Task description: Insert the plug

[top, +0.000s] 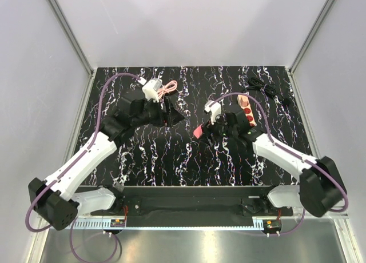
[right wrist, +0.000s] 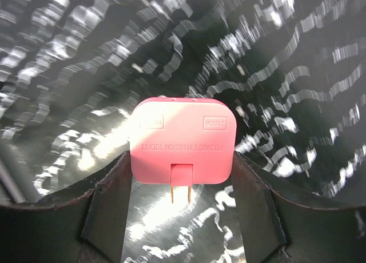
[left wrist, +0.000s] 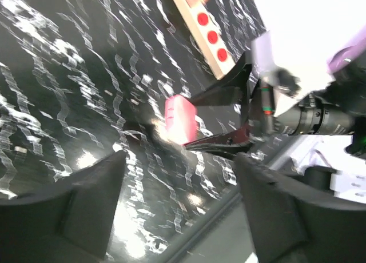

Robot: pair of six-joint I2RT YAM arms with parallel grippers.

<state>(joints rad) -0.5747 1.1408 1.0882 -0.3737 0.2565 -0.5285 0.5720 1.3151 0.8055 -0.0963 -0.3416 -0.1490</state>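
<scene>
Right gripper [right wrist: 180, 167] is clamped on the plug [right wrist: 182, 142], one finger on each side edge. That leaves the printed face and the two prongs [right wrist: 180, 192] free. The prongs point back toward my wrist, not at a socket, so I judge a re-grip is needed before insertion.

Left gripper [left wrist: 178, 208] has its jaws wide apart with nothing between them. It's aimed straight at the plug, likely lined up to take it.

The plug sits mid-table, apparently held well off the surface. The power strip [top: 246, 107] is near it on my right, with its red sockets facing up.

The table [top: 171, 157] is glossy black with white veining and throws glare in both wrist views. Plain white walls and aluminium posts enclose it. A pink cable [top: 167, 89] and a black cable [top: 266, 87] lie at the far edge, well out of the way.
</scene>
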